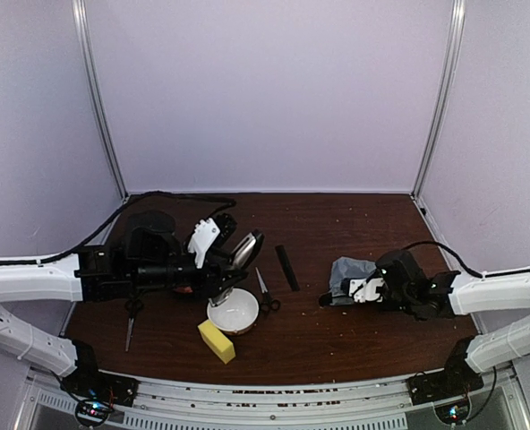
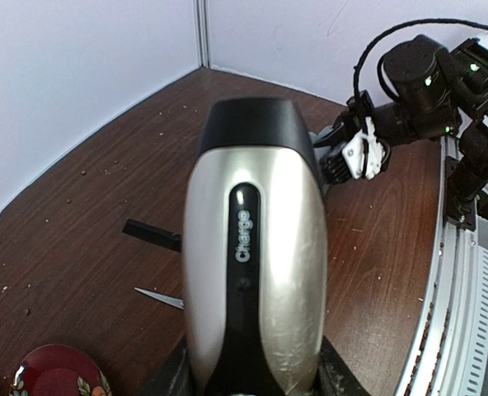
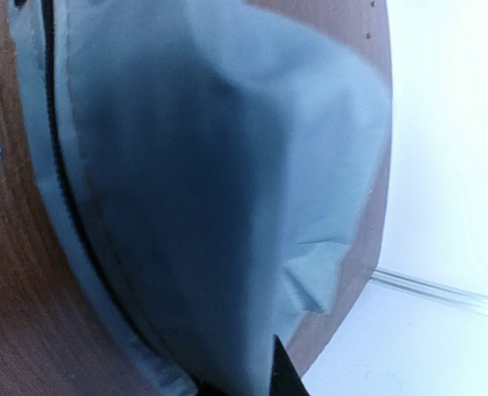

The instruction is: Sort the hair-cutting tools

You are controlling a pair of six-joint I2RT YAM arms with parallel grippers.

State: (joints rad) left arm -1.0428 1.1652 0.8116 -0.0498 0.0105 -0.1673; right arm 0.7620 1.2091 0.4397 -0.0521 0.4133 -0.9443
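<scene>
My left gripper (image 1: 222, 271) is shut on the black-and-silver hair clipper (image 1: 245, 249) and holds it above the table, over the white bowl's far edge. In the left wrist view the clipper (image 2: 256, 247) fills the middle, its base clamped between the jaws. The black comb (image 1: 287, 267) lies mid-table, partly behind the clipper in the left wrist view (image 2: 152, 234). One pair of scissors (image 1: 265, 296) lies right of the bowl; another (image 1: 132, 318) lies at the left. My right gripper (image 1: 335, 296) grips the edge of a grey pouch (image 1: 350, 276), which fills the right wrist view (image 3: 211, 181).
A white bowl (image 1: 234, 311) sits near the front, with a yellow sponge (image 1: 217, 341) in front of it. A red patterned plate (image 2: 54, 373) shows under my left arm. The pouch's zipper (image 3: 63, 173) runs along its left edge. Walls enclose the table.
</scene>
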